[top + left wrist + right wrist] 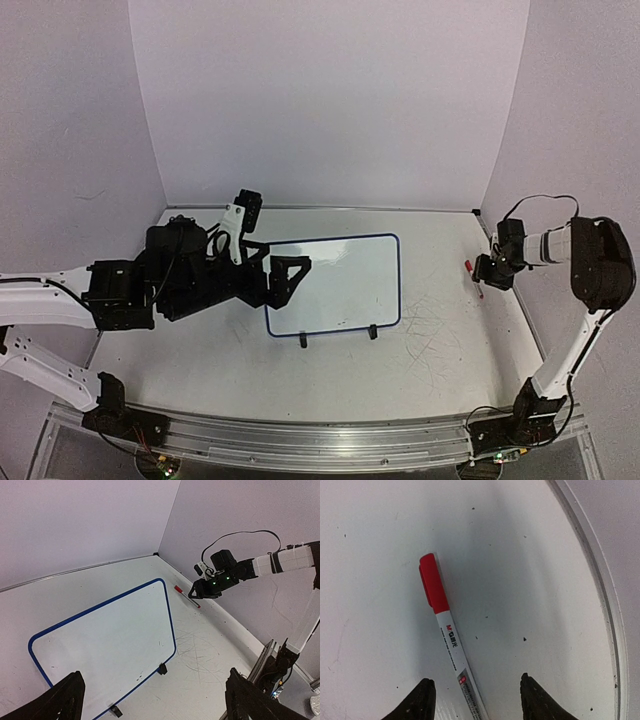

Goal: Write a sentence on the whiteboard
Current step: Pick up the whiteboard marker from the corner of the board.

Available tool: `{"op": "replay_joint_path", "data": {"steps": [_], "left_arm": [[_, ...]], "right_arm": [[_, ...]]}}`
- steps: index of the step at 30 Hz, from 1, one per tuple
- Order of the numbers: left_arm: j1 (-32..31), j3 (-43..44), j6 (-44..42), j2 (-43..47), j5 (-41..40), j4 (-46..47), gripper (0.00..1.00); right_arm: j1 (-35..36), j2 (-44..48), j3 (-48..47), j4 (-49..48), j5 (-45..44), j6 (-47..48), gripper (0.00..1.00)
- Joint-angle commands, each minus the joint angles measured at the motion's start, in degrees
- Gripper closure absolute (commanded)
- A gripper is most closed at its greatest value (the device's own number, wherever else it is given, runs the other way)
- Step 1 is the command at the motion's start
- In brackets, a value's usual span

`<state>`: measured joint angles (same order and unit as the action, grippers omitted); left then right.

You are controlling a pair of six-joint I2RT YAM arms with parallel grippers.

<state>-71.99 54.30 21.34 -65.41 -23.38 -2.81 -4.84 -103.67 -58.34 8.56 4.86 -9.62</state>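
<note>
The board [340,285] lies on the bench [420,370] at mid-depth, about at the centre, with its blue rim [169,611] all round and two black feet [372,332] at its near edge. The left arm reaches in from the left edge of the bench, forearm low and roughly level, wrist carried over the left end of the board. The left pincer [288,282] is released: in the left wrist view its two fingers [62,700] stand at the outer corners of the picture, spread wide, with nothing between them, and they look across the board face toward the right wall [240,510]. The right arm rises from its base at the near right corner, bends at a high elbow close to that wall, and folds back leftward, forearm sloping down so that the wrist points at the bench. The right pincer [476,680] hangs directly over the marker [445,625], which lies flat on the bench near the wall, well apart from the right end of the board. The marker's white barrel runs between the fingers [422,700], nearer the left one; bare bench shows on both sides of it, so the pincer is released and grasps nothing. The red cap [431,582] points away from the wrist.
</note>
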Motion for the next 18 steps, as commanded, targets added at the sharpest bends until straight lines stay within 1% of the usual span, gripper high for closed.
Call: {"op": "replay_joint_path", "data": {"steps": [1,3,7,9,11,13,15,18], "left_arm": [[0.45,2.94,-2.29,0.36,-0.38,1.84,0.01],[0.55,3.59,-2.74,-0.27,0.01,1.9,0.01],[0.84,4.78,-3.4,-1.76,0.73,2.01,0.01],[0.81,5.34,-3.72,-2.29,0.72,2.07,0.01],[0.86,5.88,-4.09,-2.61,0.37,2.02,0.01],[0.93,6.09,-4.19,-2.66,0.03,2.07,0.0],[1.06,6.38,-4.46,-2.83,-0.6,2.1,0.01],[1.28,7.09,-4.78,-3.46,-1.65,2.01,0.01]], "right_arm": [[0.01,-2.94,-3.36,2.2,0.93,1.64,0.47],[0.04,-3.8,-3.63,2.62,0.59,1.9,0.5],[0.15,-5.74,-4.53,3.47,-0.88,2.31,0.61],[0.5,-6.18,-4.76,3.9,-2.12,2.48,0.69],[0.94,-6.28,-4.7,4.02,-2.82,2.57,0.8],[1.5,-5.84,-4.47,4.09,-3.45,2.53,0.88],[2.05,-4.89,-4.0,3.79,-3.92,2.66,0.94],[2.88,-2.28,-2.46,2.06,-4.24,2.23,1.0]]}}
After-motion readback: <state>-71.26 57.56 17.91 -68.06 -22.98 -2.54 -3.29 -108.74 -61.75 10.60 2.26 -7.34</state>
